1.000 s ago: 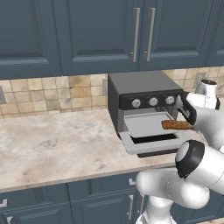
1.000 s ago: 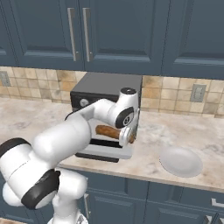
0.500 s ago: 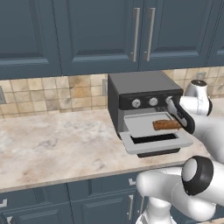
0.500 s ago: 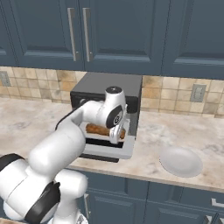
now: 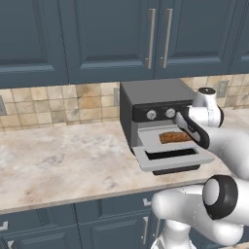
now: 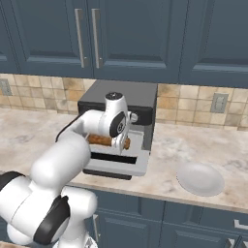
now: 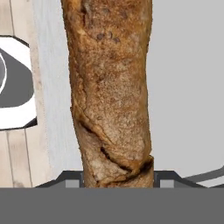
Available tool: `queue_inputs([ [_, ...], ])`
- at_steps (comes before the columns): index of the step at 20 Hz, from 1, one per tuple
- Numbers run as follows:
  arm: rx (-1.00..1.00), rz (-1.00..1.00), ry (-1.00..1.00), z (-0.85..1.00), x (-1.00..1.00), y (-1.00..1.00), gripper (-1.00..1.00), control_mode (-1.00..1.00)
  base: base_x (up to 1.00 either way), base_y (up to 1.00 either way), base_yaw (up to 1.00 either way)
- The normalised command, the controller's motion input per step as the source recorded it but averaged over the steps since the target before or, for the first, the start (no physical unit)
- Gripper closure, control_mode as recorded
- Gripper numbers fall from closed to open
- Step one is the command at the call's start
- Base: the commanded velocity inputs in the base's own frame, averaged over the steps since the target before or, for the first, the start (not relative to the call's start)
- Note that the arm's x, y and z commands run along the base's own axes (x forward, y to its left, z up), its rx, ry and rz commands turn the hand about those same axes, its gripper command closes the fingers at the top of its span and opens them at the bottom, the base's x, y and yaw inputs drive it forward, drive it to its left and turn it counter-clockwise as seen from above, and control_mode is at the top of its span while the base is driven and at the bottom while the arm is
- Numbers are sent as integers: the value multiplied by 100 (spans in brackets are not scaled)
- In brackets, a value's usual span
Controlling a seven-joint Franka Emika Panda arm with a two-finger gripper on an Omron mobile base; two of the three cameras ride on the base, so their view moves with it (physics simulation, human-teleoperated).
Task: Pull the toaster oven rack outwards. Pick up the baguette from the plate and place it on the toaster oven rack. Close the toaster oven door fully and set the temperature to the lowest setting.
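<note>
Sitting btwn gripper (image 7: 117, 183) tips: baguette (image 7: 111, 87)

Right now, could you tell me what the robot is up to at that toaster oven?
The arm's gripper is shut on the baguette and holds it over the pulled-out toaster oven rack, at the front of the toaster oven. The toaster oven door hangs open below the rack. The plate sits empty on the counter to the oven's right. The loaf is not yet let go, and the door and temperature knob are not yet dealt with.
</note>
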Motion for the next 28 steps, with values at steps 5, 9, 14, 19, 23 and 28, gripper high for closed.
queue_inputs([
  [5, -1, 0, 0, 0, 30, 24, 100, -100, 0, 0, 0],
  [9, 0, 0, 0, 0, 32, 6, 100, -100, 0, 0, 0],
  [14, 0, -2, 0, -1, 23, 2, 100, -100, 0, 0, 0],
  [19, 0, -3, 0, -8, 20, 2, 100, -100, 0, 0, 0],
  [23, 0, -2, 0, -1, 29, 4, 100, -100, 0, 0, 0],
  [28, 0, 0, 0, -3, 27, 8, 100, -100, 0, 0, 0],
])
